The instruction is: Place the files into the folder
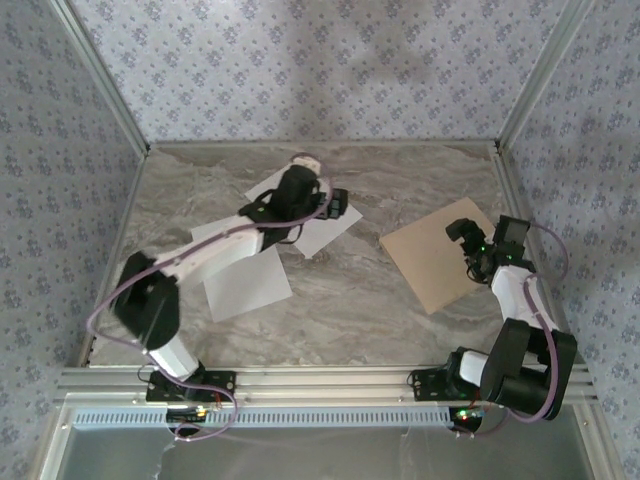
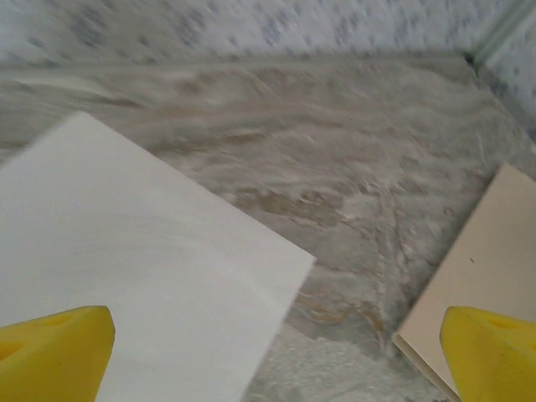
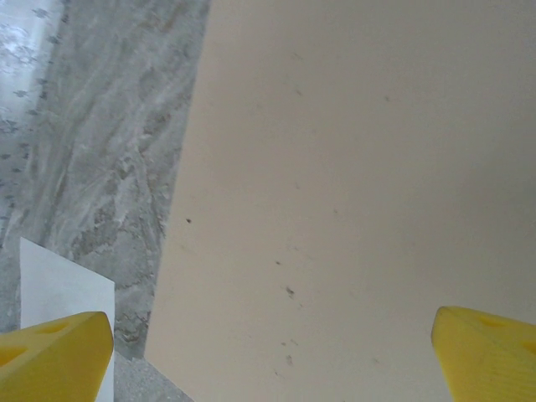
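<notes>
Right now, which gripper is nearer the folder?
Right. The right gripper is directly over the folder, open. The left gripper is over the far white sheet, with bare table between it and the folder.

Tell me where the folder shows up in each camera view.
Top external: the folder lies flat, right of centre.
Left wrist: a tan wedge at the right edge.
Right wrist: it spans the centre and right.
Shared landmark: the grey marbled table bordering the folder.
</notes>
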Motion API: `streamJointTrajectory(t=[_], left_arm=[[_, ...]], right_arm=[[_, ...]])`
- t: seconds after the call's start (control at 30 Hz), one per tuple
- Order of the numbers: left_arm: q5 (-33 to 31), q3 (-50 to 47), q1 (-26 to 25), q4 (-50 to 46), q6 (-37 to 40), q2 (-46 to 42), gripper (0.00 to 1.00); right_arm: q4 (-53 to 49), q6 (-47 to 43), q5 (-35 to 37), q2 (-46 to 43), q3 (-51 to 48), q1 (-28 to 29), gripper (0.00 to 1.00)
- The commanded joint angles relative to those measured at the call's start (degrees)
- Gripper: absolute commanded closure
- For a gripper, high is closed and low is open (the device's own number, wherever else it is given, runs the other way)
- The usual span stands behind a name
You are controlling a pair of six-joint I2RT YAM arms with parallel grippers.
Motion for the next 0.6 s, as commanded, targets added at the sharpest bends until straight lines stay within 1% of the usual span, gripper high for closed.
streamJointTrajectory(t=[0.0,0.1,0.23,0.4,0.57], left_arm=[[8.42,8.48,-1.96,-6.40,-0.66,7.98,0.01],[14.54,16.13,-2.86,-8.89,-0.67,16.31,0.00],[20.24,27.15,-3.77,-14.37,0.00,26.30,0.01],[21.40,40.63,-5.77,-21.54,2.29,36.43,0.01],[23.49,51.66,-6.61,-26.70,2.12,44.23,0.03]], right_arm=[[-4.67,-0.75,-0.09,0.82,-0.69,-1.05,0.00],[-5.68,-1.43,1.57,2.00,-0.82,-1.68,0.00],[-5.29,-1.67,2.54,4.17,-0.68,-2.29,0.00],[-5.40,-1.71,2.40,7.85,0.81,-2.65,0.00],[-4.66,-1.43,1.95,10.10,0.88,-2.65,0.00]])
